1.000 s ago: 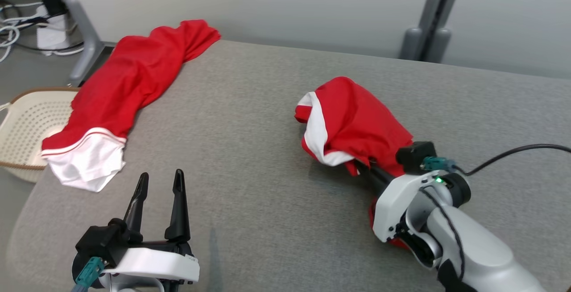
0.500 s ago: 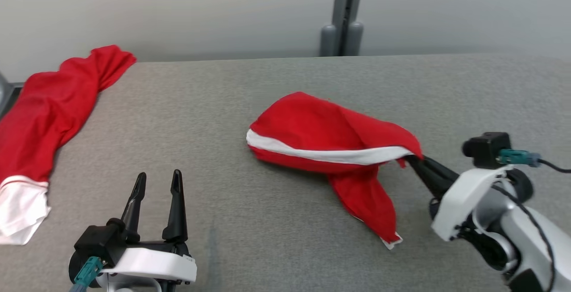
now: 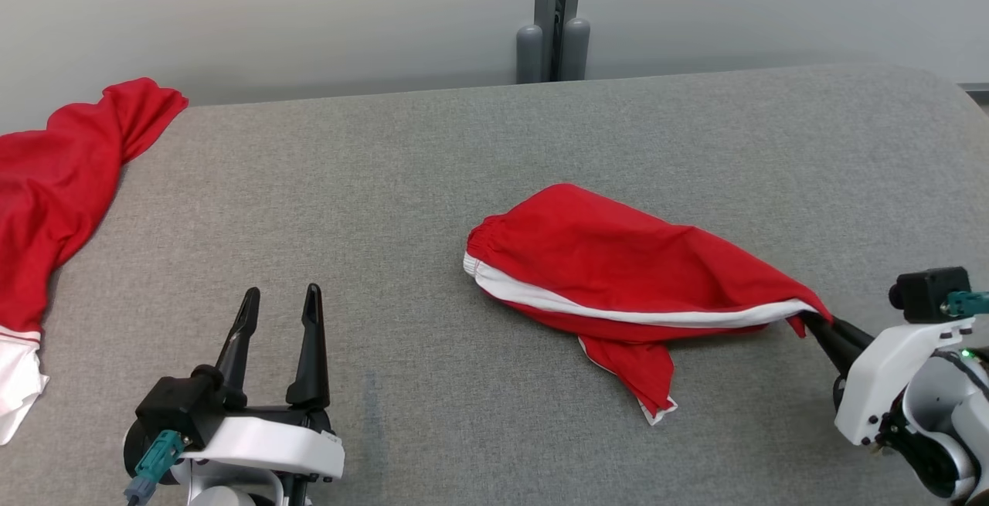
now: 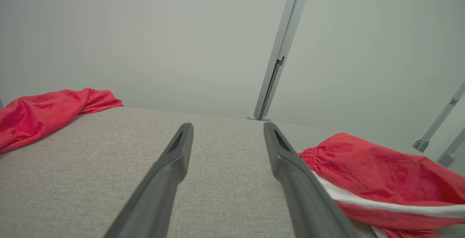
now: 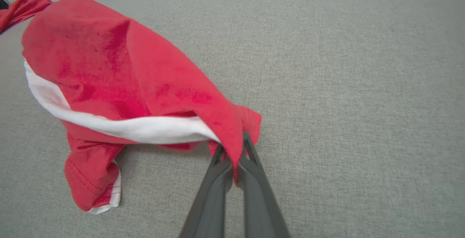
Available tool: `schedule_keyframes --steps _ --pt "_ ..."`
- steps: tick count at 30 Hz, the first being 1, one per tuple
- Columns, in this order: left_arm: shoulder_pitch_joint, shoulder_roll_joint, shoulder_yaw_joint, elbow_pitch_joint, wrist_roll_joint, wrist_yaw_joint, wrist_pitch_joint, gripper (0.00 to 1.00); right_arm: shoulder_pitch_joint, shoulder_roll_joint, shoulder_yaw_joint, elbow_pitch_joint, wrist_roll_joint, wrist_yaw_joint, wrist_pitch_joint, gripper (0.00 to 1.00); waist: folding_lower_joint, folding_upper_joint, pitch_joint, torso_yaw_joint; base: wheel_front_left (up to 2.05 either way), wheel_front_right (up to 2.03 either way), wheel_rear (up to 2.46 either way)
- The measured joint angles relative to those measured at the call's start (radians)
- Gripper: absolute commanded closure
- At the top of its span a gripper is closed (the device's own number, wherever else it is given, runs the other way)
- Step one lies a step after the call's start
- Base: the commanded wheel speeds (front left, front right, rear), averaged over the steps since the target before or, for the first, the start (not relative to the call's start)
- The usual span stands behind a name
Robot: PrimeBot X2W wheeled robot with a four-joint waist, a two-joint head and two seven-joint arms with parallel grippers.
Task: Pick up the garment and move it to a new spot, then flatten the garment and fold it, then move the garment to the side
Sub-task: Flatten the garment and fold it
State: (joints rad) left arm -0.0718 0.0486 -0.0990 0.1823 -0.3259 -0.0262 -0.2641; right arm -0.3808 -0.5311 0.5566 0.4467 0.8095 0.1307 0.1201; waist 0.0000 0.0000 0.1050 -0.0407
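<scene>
On the table [image 3: 386, 181], one garment [image 3: 618, 259] gripped

Nearest, two grippers: left gripper [image 3: 282, 293] gapes wide, empty; right gripper [image 3: 815, 322] clamps the red garment's corner, right of centre. Far left lies a second garment [image 3: 54, 174]; one grey post [image 3: 552, 11] behind.

We record the following.
- Garment [image 3: 633, 259]: soft red cloth, matt, with a white cloth band and a gathered hem.
- Table top [image 3: 386, 181]: grey woven fabric, matt, with a fine rough grain.
- Other red cloth [image 3: 54, 174]: matt and creased.
- Left gripper [image 3: 282, 297] and right gripper [image 3: 819, 327]: dark fingers, which we take for matt plastic.
- Wrist shell [image 3: 263, 452]: white, smooth, faintly glossy.
- Post [image 3: 552, 19]: grey, smooth, seemingly painted metal.
- Wall [image 3: 309, 19]: pale, smooth, matt.
</scene>
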Motion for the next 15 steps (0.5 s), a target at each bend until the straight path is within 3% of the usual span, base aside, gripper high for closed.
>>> schedule_keyframes --steps 9,15 --pt "0.0 0.002 0.006 0.012 0.0 -0.001 0.0 0.0 -0.02 0.047 0.007 0.075 -0.004 0.0 -0.062 0.0 0.0 0.0 -0.018 0.009 0.0 0.0 0.0" --pt "0.009 0.006 0.026 0.003 0.0 0.001 0.0 0.0 -0.005 0.05 -0.068 -0.021 -0.001 0.0 -0.196 0.0 -0.0001 0.0 -0.036 0.002 0.0 0.0 0.0"
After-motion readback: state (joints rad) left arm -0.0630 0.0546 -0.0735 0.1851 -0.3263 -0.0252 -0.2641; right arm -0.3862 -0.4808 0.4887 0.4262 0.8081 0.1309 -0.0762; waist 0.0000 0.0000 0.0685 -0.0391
